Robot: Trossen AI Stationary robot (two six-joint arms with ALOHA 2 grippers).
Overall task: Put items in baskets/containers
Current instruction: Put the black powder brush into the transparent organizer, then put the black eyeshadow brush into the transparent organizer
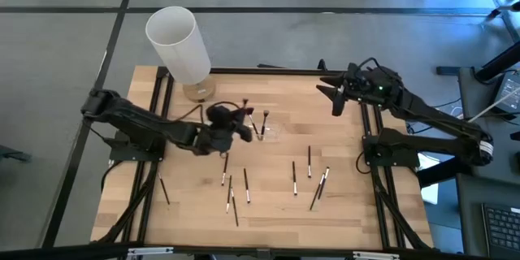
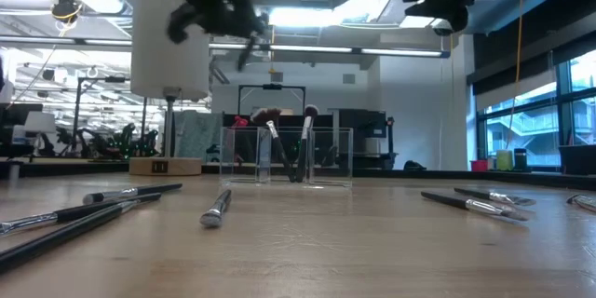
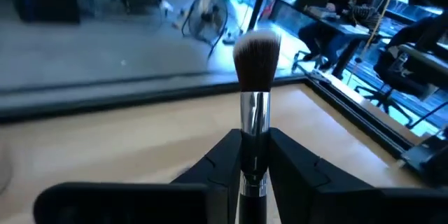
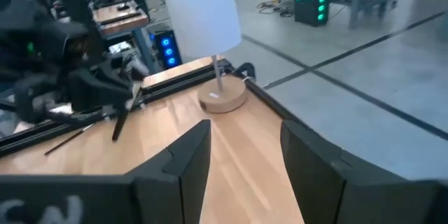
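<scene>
A white lamp [image 1: 177,42] on a wooden base [image 1: 197,91] stands on the table [image 1: 349,203], far from the right jaws.

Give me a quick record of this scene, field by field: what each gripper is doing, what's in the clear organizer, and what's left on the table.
left gripper: shut on a makeup brush, raised beside the clear organizer
right gripper: open, empty, raised at the table's far right corner
clear organizer: a few brushes standing inside
loose brushes: about ten lying on the table
white cylinder lamp: on a wooden base at the far left edge
</scene>
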